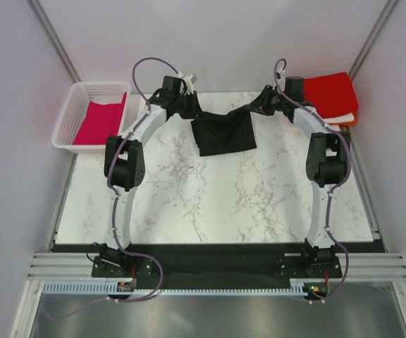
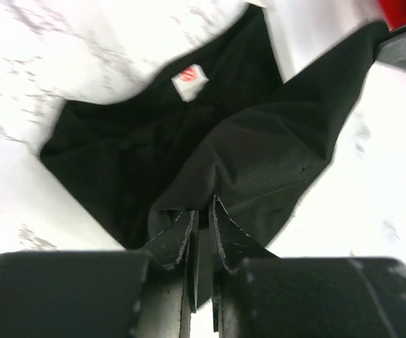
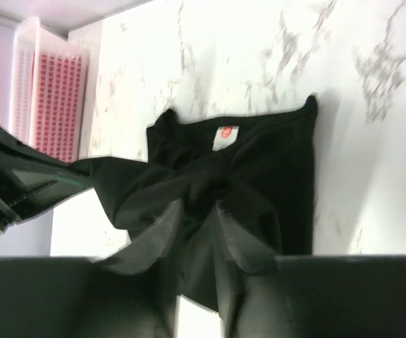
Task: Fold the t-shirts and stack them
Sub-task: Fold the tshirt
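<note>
From the top external view, the black t-shirt [image 1: 223, 135] lay at the far middle of the counter [image 1: 210, 204], its upper edge lifted and sagging between the two arms. The left gripper [image 1: 190, 107] was clenched on the black t-shirt's upper left corner and the right gripper [image 1: 257, 105] on its upper right corner. Well to the left of the black t-shirt stood the basket [image 1: 68, 116] with a magenta t-shirt [image 1: 101, 121] inside. Just right of the black t-shirt, past the right arm, a folded red t-shirt [image 1: 330, 93] lay flat.

From the left wrist view, the left gripper [image 2: 201, 210] had its fingers nearly together, pinching a fold of the black t-shirt [image 2: 266, 155]. The neck label [image 2: 189, 81] showed pale on the cloth beyond that fold.

From the right wrist view, which was blurred, the right gripper [image 3: 199, 211] seemed to be grasping a bunched fold of the black t-shirt [image 3: 277, 165], its fingers slightly parted around the cloth. The neck label [image 3: 225, 136] sat just beyond the bunch, and the basket [image 3: 25, 77] stood well off beyond the black t-shirt's stretched corner.
</note>
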Robot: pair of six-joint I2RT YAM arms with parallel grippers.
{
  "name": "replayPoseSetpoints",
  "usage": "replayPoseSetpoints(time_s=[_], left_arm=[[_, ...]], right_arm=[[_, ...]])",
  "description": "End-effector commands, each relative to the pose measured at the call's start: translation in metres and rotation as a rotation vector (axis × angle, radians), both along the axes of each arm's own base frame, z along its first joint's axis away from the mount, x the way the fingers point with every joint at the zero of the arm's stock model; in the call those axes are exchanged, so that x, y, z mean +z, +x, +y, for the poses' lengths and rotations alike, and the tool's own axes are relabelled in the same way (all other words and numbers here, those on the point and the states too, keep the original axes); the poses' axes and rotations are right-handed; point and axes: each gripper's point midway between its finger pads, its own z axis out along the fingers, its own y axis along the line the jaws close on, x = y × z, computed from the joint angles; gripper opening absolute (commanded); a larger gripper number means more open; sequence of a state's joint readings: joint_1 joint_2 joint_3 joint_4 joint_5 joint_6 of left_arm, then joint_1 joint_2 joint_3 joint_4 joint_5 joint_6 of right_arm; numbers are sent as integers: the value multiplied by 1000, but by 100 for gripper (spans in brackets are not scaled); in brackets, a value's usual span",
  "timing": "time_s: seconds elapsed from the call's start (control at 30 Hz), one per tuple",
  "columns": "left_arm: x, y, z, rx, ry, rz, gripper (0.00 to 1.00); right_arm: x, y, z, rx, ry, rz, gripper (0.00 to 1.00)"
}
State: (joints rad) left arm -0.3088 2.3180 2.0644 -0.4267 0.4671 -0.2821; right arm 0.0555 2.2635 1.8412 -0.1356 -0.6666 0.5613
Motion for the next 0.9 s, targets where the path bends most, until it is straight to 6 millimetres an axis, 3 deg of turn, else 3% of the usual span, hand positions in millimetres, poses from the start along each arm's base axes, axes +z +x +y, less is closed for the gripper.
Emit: replayPoseSetpoints(time_s=[0.0, 0.03, 0.1, 0.17, 0.2, 0.23, 0.27, 0.33, 0.4, 0.43, 0.53, 0.6, 0.67, 0.7, 0.73, 0.8, 0.87], left_arm=[[8, 40, 17, 88, 90, -150, 18], [6, 44, 20, 119, 105, -153, 35], [13, 51, 33, 200, 148, -173, 50], [25, 53, 46, 270, 160, -182, 63], [41, 47, 49, 286, 145, -192, 70], [46, 45, 51, 294, 142, -192, 95], [48, 40, 52, 295, 144, -191, 100], [63, 35, 50, 274, 142, -220, 100], [69, 25, 31, 163, 123, -244, 100], [69, 20, 20, 106, 99, -243, 100], [63, 1, -10, -63, -2, -202, 95], [59, -12, -24, -169, -60, -180, 86], [51, -27, -38, -267, -132, -143, 67], [49, -31, -41, -291, -147, -134, 43], [44, -34, -43, -310, -155, -122, 34], [26, -41, -46, -343, -173, -74, 23], [9, -46, -49, -367, -189, -26, 23]], right_arm=[[23, 37, -2, -29, -57, -157, 39], [28, 47, -4, -37, -68, -187, 43], [35, 59, -9, -65, -105, -234, 50], [61, 65, -12, -75, -120, -305, 54], [67, 65, -14, -75, -139, -328, 55], [79, 63, -16, -74, -149, -353, 55], [81, 60, -18, -68, -160, -360, 56], [71, 51, -22, -44, -197, -335, 57], [57, 45, -26, -22, -206, -305, 58], [37, 41, -31, -12, -198, -254, 58], [4, 39, -38, -8, -166, -171, 63], [-4, 40, -38, 17, -152, -168, 64], [-15, 37, -31, 69, -111, -153, 65], [-16, 36, -28, 90, -96, -156, 66], [-25, 35, -25, 100, -82, -139, 67], [-36, 29, -20, 120, -37, -95, 74], [-49, 23, -14, 140, 10, -53, 90]])
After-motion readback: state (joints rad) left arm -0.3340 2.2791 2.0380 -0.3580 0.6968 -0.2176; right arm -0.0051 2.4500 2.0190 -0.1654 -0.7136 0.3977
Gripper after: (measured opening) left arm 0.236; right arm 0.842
